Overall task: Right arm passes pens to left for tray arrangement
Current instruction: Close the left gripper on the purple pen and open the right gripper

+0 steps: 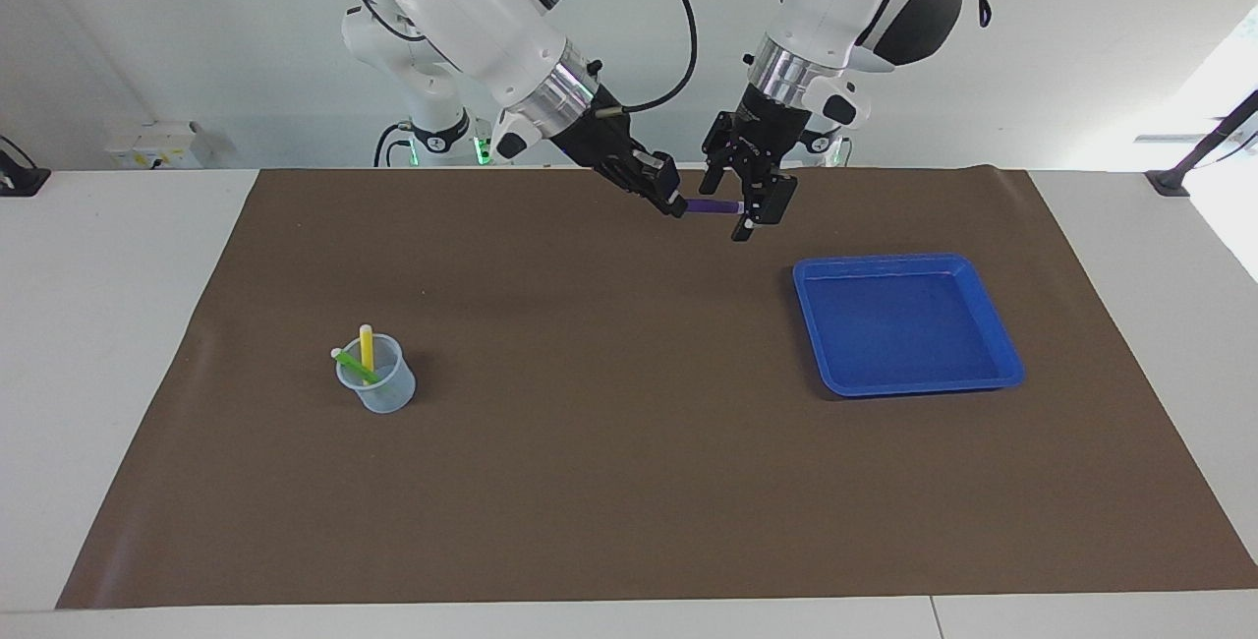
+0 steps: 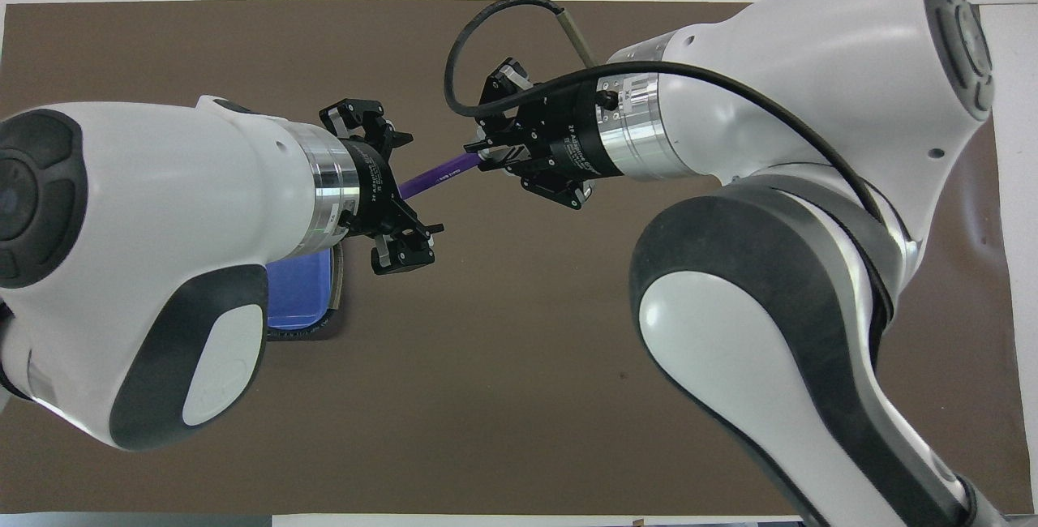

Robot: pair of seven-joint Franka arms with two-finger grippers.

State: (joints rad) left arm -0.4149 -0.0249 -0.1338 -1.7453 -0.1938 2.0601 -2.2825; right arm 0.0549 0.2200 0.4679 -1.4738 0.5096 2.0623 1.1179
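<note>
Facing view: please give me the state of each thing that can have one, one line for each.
purple pen: held in the air, level.
right tool: shut on purple pen.
left tool: open around the pen's cap end.
tray: empty.
cup: upright, holds green pen and yellow pen.

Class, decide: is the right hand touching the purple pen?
Touching: in the facing view the right hand is shut on the purple pen, held above the mat.

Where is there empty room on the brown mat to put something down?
The widest bare patch of mat lies between the clear cup and the blue tray. The tray itself holds nothing. It is crowded in the air over the robots' edge, where the right gripper and left gripper meet at the purple pen.
</note>
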